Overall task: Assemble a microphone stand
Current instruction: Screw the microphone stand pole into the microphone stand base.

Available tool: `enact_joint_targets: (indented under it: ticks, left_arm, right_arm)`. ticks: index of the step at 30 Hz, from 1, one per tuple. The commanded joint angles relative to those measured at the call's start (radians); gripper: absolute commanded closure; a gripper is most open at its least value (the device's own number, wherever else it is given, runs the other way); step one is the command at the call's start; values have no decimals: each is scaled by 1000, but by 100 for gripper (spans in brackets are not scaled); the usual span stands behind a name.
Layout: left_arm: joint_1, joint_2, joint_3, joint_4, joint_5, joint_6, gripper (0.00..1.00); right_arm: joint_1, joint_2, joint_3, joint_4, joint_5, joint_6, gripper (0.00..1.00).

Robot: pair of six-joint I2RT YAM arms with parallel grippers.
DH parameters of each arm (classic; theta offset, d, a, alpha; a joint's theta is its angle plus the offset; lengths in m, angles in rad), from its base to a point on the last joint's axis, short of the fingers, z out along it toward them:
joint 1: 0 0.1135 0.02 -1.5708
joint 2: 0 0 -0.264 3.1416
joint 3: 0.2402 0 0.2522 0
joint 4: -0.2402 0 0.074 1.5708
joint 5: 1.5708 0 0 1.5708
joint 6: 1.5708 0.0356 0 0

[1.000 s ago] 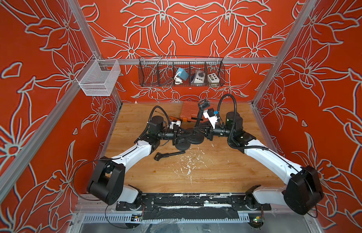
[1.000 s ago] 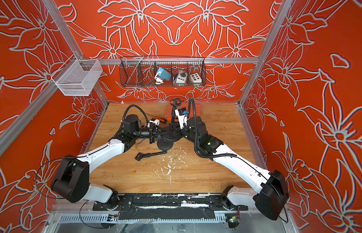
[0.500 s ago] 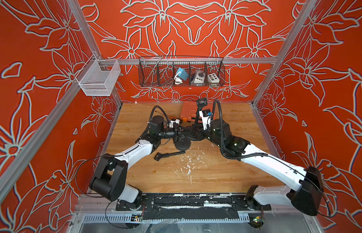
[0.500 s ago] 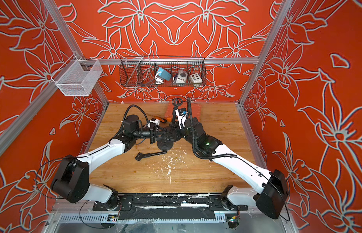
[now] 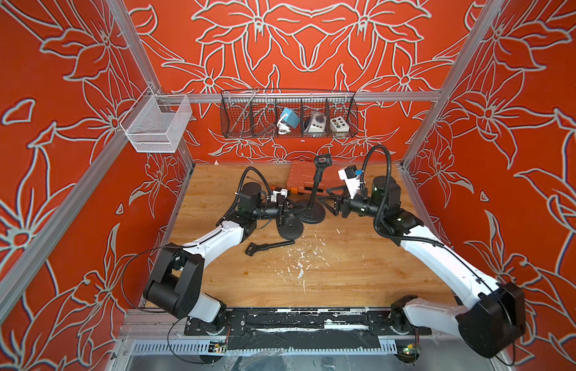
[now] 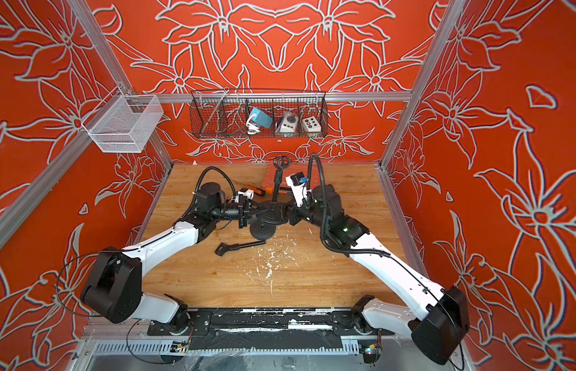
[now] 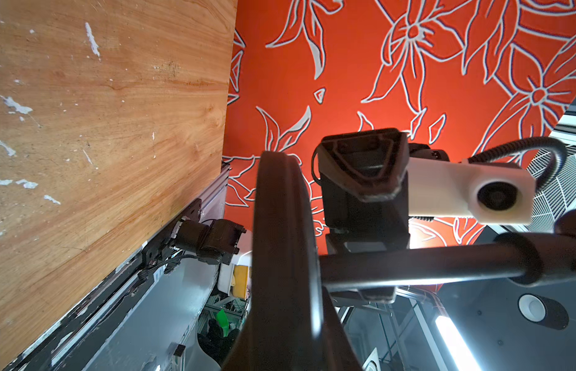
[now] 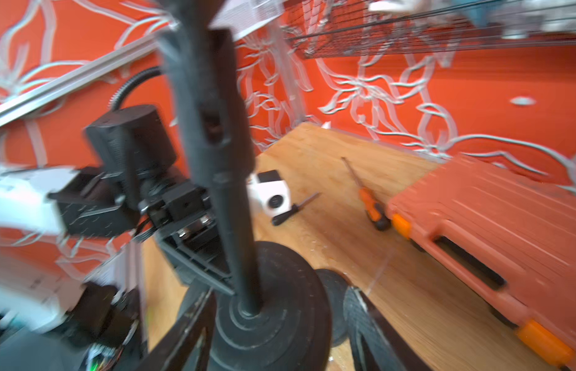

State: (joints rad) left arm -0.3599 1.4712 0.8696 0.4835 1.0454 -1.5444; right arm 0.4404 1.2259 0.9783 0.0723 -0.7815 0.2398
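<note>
Counter: scuffed wood, carrying parts.
Loose pole: lying flat beside spare base, waiting unassembled.
Left fingers: pinching base rim of upright stand.
Right fingers: hanging spread, just beside it.
Progress: one stand looking finished, second apparently pending.

Red walls drawn over with pale flower outlines close in a wooden tabletop flecked with white scuffs. Metal rails frame the corners. A black wire basket hangs on the back wall, a white mesh basket at the side. A strip light, perhaps overhead, glows beyond
</note>
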Motion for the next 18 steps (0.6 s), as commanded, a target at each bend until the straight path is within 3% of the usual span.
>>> enact_joint_targets:
  ticks: [1, 9, 15, 18]
  left_arm:
    - [2, -53, 30, 50, 69, 27, 100]
    - [1, -74, 39, 27, 121, 44, 100]
    - [2, -77, 38, 19, 119, 47, 100]
    - [1, -68, 39, 24, 119, 46, 100]
  right_arm:
    - [-20, 42, 12, 38, -277, -89, 36]
    - [-36, 145, 81, 60, -365, -104, 38]
    - [-26, 172, 39, 272, -416, 6, 49]
    - [-3, 174, 38, 277, -400, 8, 56]
